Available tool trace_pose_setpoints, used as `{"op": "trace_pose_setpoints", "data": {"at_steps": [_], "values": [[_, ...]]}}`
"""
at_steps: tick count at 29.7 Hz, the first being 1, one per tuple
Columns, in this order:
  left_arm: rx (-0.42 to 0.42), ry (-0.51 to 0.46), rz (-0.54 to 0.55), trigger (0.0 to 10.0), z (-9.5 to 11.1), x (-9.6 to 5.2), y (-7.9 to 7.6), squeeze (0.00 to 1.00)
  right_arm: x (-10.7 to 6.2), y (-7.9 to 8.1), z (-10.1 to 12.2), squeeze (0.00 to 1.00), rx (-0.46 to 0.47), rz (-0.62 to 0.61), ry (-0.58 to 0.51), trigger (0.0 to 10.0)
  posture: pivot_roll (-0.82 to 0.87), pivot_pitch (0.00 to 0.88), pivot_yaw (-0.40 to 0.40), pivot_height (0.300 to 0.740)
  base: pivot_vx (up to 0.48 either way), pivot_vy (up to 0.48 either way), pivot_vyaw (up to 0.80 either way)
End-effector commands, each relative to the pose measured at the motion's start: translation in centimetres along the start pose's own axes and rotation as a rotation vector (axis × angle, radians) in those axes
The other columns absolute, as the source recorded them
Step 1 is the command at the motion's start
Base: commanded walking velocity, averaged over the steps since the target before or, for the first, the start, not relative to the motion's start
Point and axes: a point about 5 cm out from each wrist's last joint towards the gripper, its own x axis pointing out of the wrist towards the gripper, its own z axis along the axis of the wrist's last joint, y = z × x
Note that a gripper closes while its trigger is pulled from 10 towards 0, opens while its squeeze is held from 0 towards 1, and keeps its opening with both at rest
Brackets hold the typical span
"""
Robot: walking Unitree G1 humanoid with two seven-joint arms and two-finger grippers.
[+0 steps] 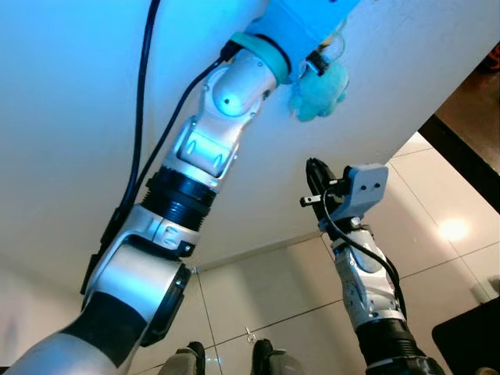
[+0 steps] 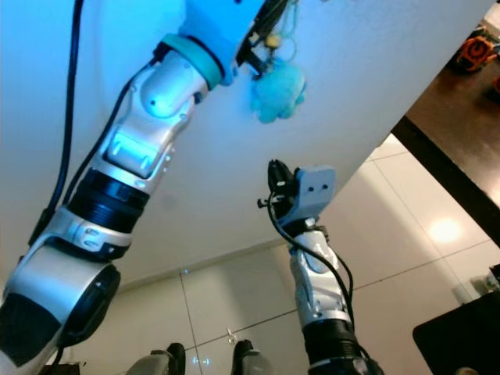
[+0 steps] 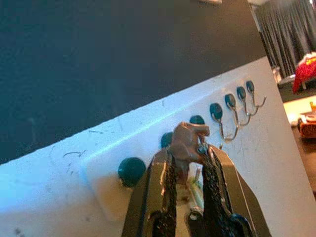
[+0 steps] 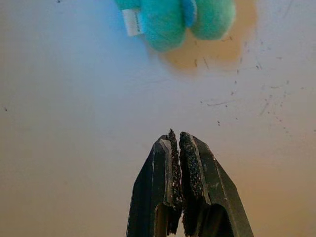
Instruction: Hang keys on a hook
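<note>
Left arm: raised along white wall, nearest the head camera, cable trailing beside it.
Left gripper: up at the hook rail, fingers clamped on the keys, a brownish fob pinched between the tips, key metal visible just below.
Hook rail: white strip on the wall carrying dark round knobs; nearest knob just beside the gripper, wire hooks farther along.
Plush: teal toy on the key ring, dangling below the left gripper against the wall.
Right gripper: lower and to the right, pointed at the wall beneath the plush, fingers pressed together, holding nothing.
Floor: pale glossy tiles far below.

Risks, judged: ring hidden behind the fingers, so could miss the hook tip and slide off on release; weight of hanging plush could swing and pull the keys free; fingers close to the knobs, could knock the rail.
</note>
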Motion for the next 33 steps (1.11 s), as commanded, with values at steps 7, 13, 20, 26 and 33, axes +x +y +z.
{"op": "trace_pose_setpoints", "data": {"at_steps": [7,13,20,26,33], "values": [[0.004,-0.036,-0.032,10.0,0.8,0.6,-1.1,0.0,-0.5,-0.1,-0.3,0.0,-0.011,-0.008,0.008,10.0,-0.03,0.235,0.03,0.74,0.0,0.0,0.0],[0.004,-0.019,-0.044,10.0,0.2,0.5,-1.6,0.0,-0.5,0.0,-0.3,0.0,-0.008,-0.006,0.009,10.0,-0.03,0.236,0.032,0.74,0.0,0.0,0.0],[0.014,0.02,-0.017,10.0,-0.6,0.6,-1.4,0.0,-0.6,0.1,-0.3,0.0,-0.007,-0.007,0.009,10.0,-0.03,0.236,0.034,0.74,0.0,0.0,0.0],[0.019,0.036,0.02,10.0,-0.8,0.8,-0.8,0.0,-0.6,0.1,-0.3,0.0,-0.007,-0.008,0.009,10.0,-0.03,0.236,0.035,0.74,0.0,0.0,0.0],[-0.025,-0.058,0.019,10.0,0.4,0.3,0.6,0.0,-0.6,0.0,-0.3,0.0,-0.008,-0.011,0.008,10.0,-0.03,0.236,0.028,0.74,0.0,0.0,0.0]]}}
